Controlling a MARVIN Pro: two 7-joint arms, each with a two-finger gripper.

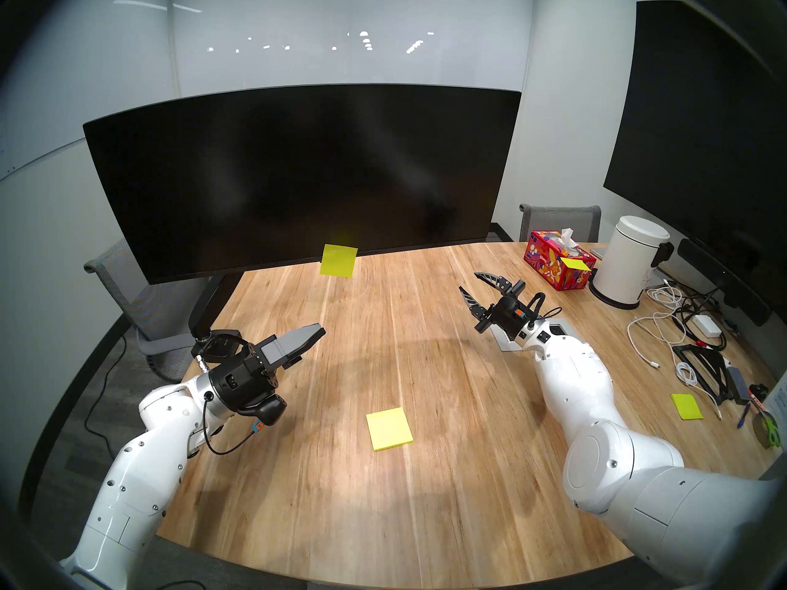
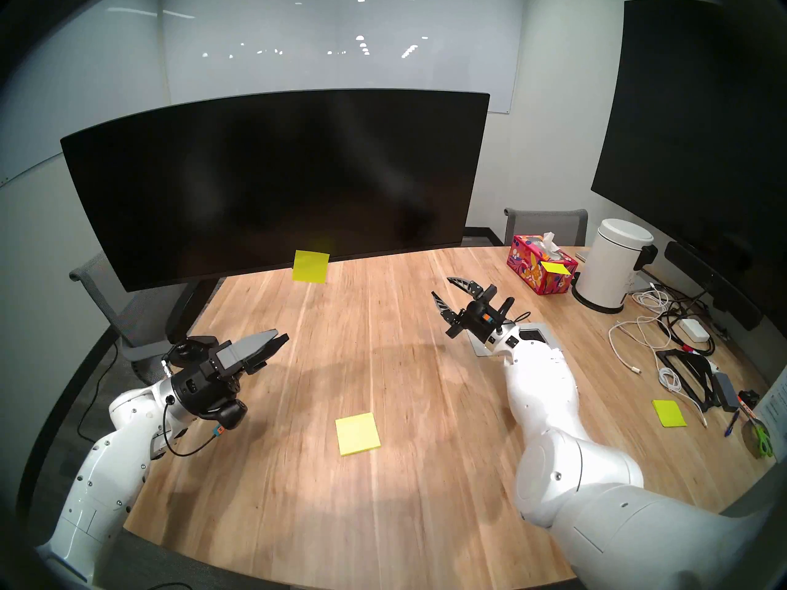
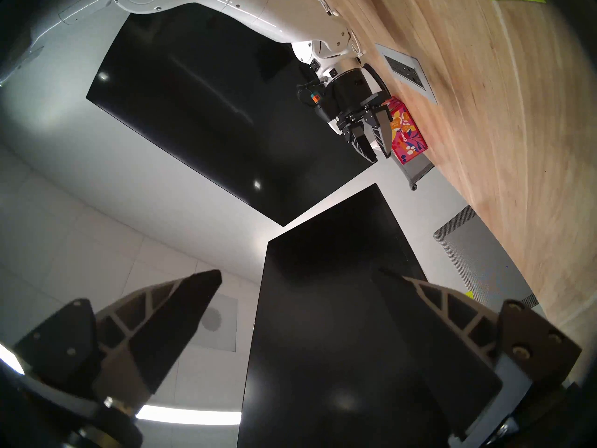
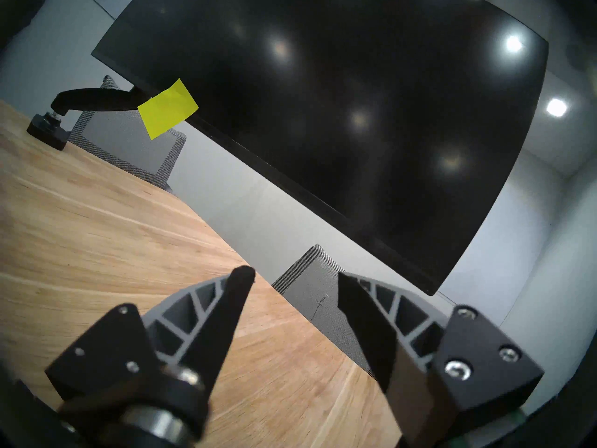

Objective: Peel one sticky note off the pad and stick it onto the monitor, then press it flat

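My right arm reaches forward over the wooden table (image 1: 426, 363), its right gripper (image 1: 472, 283) raised above level and aimed toward the wide curved black monitor (image 1: 298, 172); the two ribbed fingers stand clearly apart and hold nothing. My left arm is bent at the near left, its left gripper (image 1: 304, 340) tilted up and inward, fingers spread wide and empty. The single neon yellow-green sticky note (image 1: 338, 260) hangs at the monitor's lower edge, left of centre: its top strip lies against the bezel and the rest of the sheet droops below the screen, face toward me, edges roughly square to the bezel. In the right wrist view the note's free lower part stands away from the screen; how firmly the top adheres I cannot tell. The square neon yellow-green pad (image 1: 389, 428) lies flat on the table between my arms, nearer me, slightly rotated. In the left wrist view only a corner of the note shows past one finger.
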